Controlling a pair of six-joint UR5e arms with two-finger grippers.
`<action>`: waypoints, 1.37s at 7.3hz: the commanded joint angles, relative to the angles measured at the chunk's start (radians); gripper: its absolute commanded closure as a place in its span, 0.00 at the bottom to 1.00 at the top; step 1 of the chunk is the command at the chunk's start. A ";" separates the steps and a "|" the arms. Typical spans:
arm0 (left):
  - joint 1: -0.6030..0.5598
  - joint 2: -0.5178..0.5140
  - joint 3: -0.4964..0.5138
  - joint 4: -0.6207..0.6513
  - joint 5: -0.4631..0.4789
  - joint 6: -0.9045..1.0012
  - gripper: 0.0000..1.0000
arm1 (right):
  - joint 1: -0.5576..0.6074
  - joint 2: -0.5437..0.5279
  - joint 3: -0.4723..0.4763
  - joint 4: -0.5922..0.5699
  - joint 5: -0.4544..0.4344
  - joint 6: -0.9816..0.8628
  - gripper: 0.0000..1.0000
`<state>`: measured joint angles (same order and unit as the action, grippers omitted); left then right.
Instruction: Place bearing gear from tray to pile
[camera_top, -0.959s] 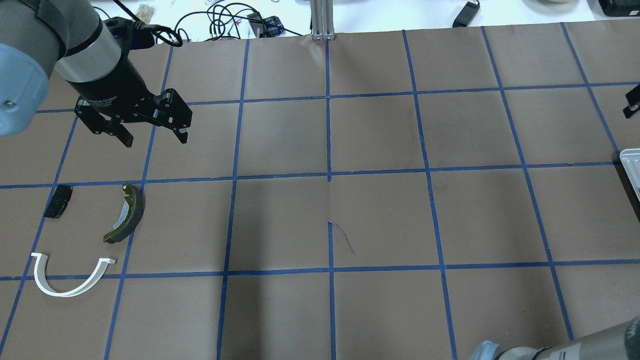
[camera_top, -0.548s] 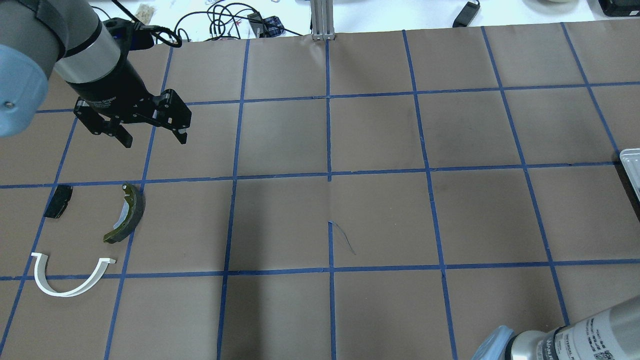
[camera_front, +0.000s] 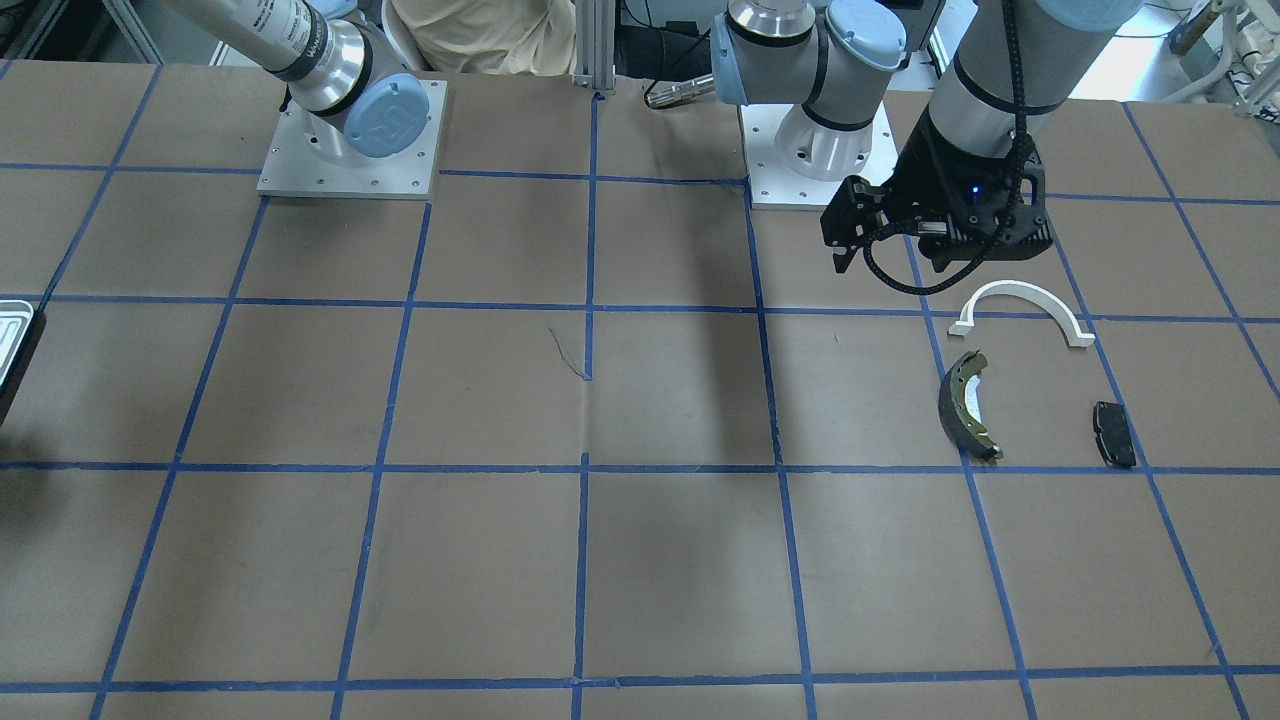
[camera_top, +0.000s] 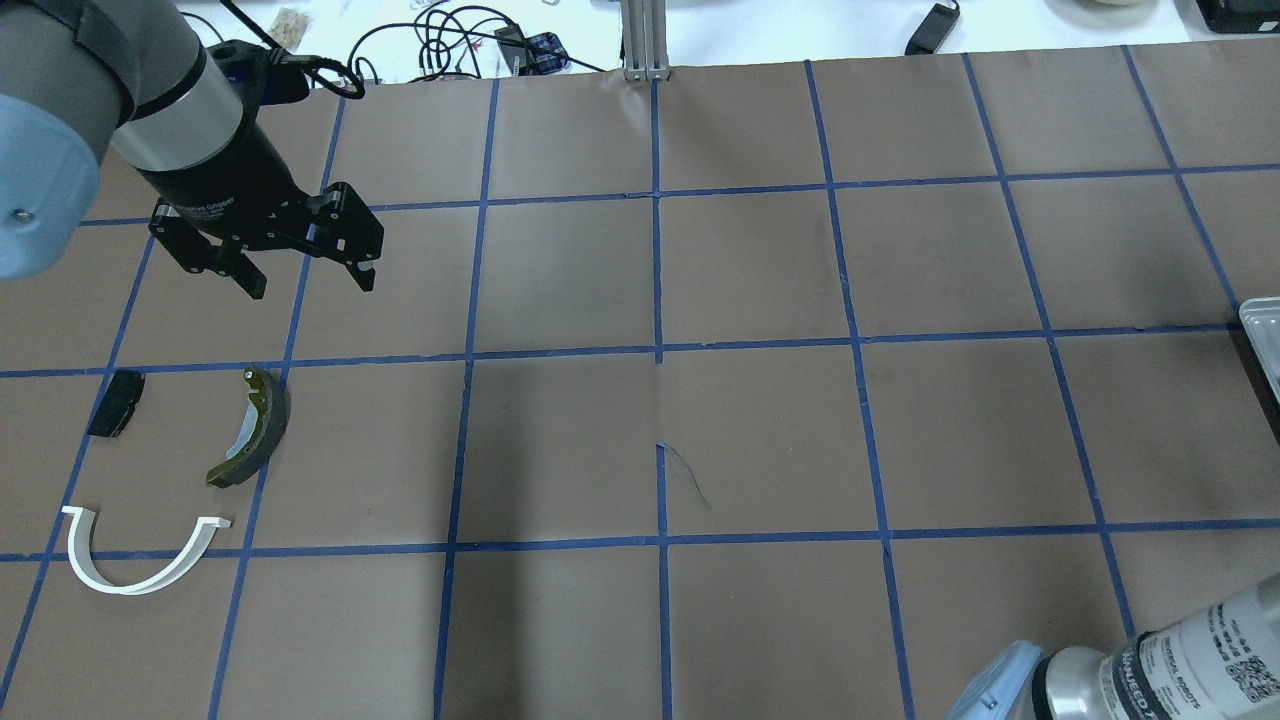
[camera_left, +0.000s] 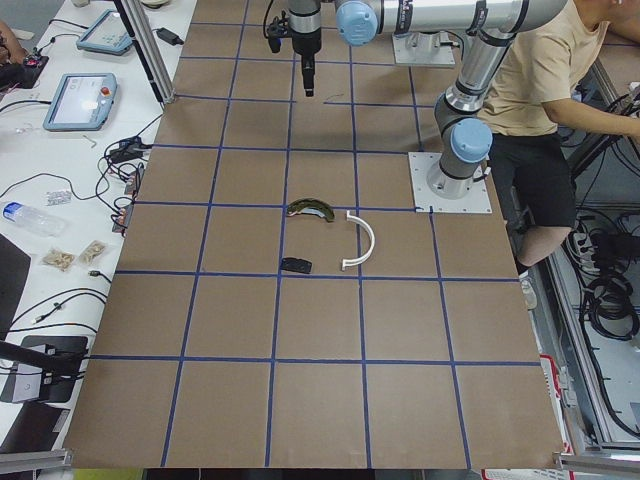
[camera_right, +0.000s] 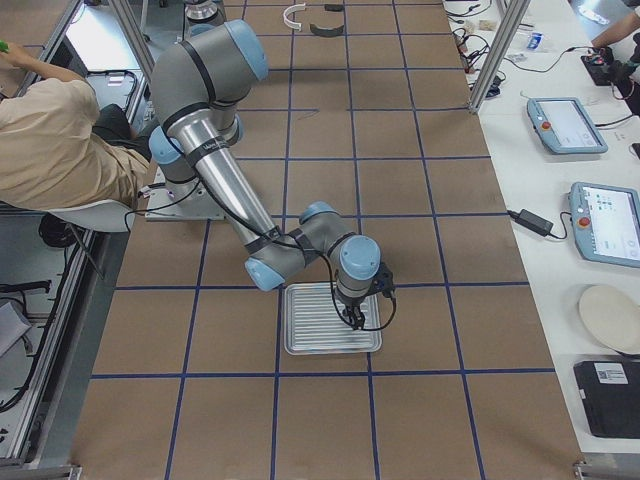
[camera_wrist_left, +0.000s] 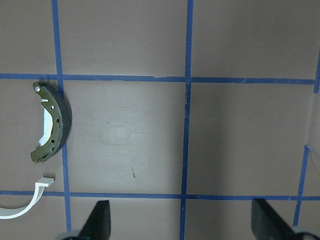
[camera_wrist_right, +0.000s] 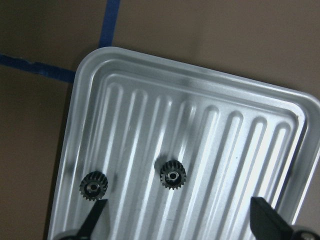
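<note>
Two small black bearing gears (camera_wrist_right: 173, 176) (camera_wrist_right: 93, 186) lie on the ridged silvery tray (camera_wrist_right: 215, 125), apart from each other. My right gripper (camera_wrist_right: 178, 202) hovers over the tray (camera_right: 300, 335), open and empty. Only the tray's edge (camera_top: 1262, 325) shows at the far right of the overhead view. The pile is a dark brake shoe (camera_top: 250, 428), a black pad (camera_top: 116, 402) and a white arch (camera_top: 140, 555) on the left. My left gripper (camera_top: 308, 280) hangs open and empty above the table, beyond the brake shoe (camera_wrist_left: 52, 122).
Brown paper with a blue tape grid covers the table (camera_top: 660, 400). Cables (camera_top: 450, 40) and devices lie past its far edge. The right arm's elbow (camera_top: 1120, 680) juts in at the bottom right. A person (camera_right: 60, 130) sits behind the robot bases.
The right arm's elbow has swung further into the overhead view's bottom right, and a dark part at the right edge has left that view. The left gripper has barely moved.
</note>
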<state>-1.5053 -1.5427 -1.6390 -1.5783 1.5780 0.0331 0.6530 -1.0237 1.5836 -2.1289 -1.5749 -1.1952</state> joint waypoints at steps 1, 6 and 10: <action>0.000 0.000 0.005 0.001 -0.001 0.001 0.00 | -0.001 0.036 0.006 -0.020 0.004 -0.001 0.15; 0.000 0.001 -0.002 0.003 0.000 0.001 0.00 | -0.001 0.056 0.006 -0.043 0.006 0.022 0.24; 0.000 0.001 -0.004 0.004 0.000 0.001 0.00 | -0.001 0.056 0.004 -0.040 -0.004 0.022 0.44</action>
<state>-1.5049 -1.5423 -1.6402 -1.5739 1.5780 0.0331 0.6520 -0.9680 1.5887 -2.1694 -1.5791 -1.1747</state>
